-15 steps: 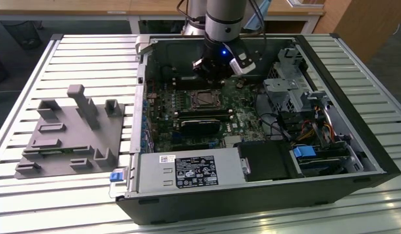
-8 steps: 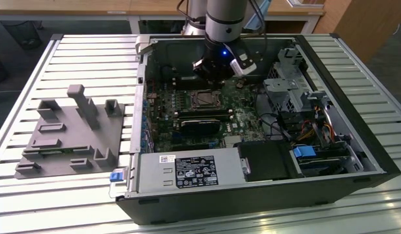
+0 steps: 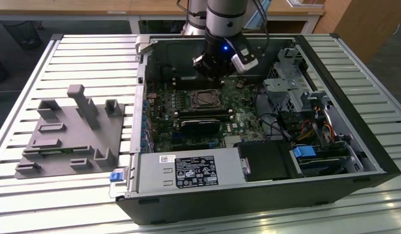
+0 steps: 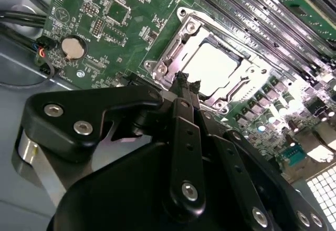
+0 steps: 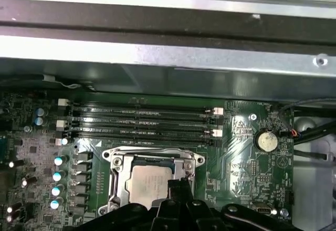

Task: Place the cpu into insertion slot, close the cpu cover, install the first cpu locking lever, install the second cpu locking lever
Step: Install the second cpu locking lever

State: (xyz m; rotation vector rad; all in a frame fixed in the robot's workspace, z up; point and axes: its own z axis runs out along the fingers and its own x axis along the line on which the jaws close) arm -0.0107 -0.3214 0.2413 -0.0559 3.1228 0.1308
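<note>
The cpu (image 4: 215,65) lies silver side up in the insertion slot (image 3: 203,100) on the green board. The grey metal cpu cover (image 4: 173,47) lies flat around it, framing the chip through its window. In the first wrist view the cpu (image 5: 147,181) and the cpu cover (image 5: 118,163) sit just beyond my black fingertips. My gripper (image 4: 184,79) hangs close above the slot's edge, its fingers drawn together to a narrow tip with nothing between them. In the exterior view the gripper (image 3: 219,68) is inside the open computer case, a little behind the slot. The locking levers' position is unclear.
Long black memory slots (image 5: 142,121) run beside the socket, and a coin battery (image 5: 266,140) sits on the board. A black heatsink block (image 3: 200,127) lies in front of the socket. The power supply (image 3: 187,170) fills the case front. A grey fixture (image 3: 70,131) stands outside on the slatted table.
</note>
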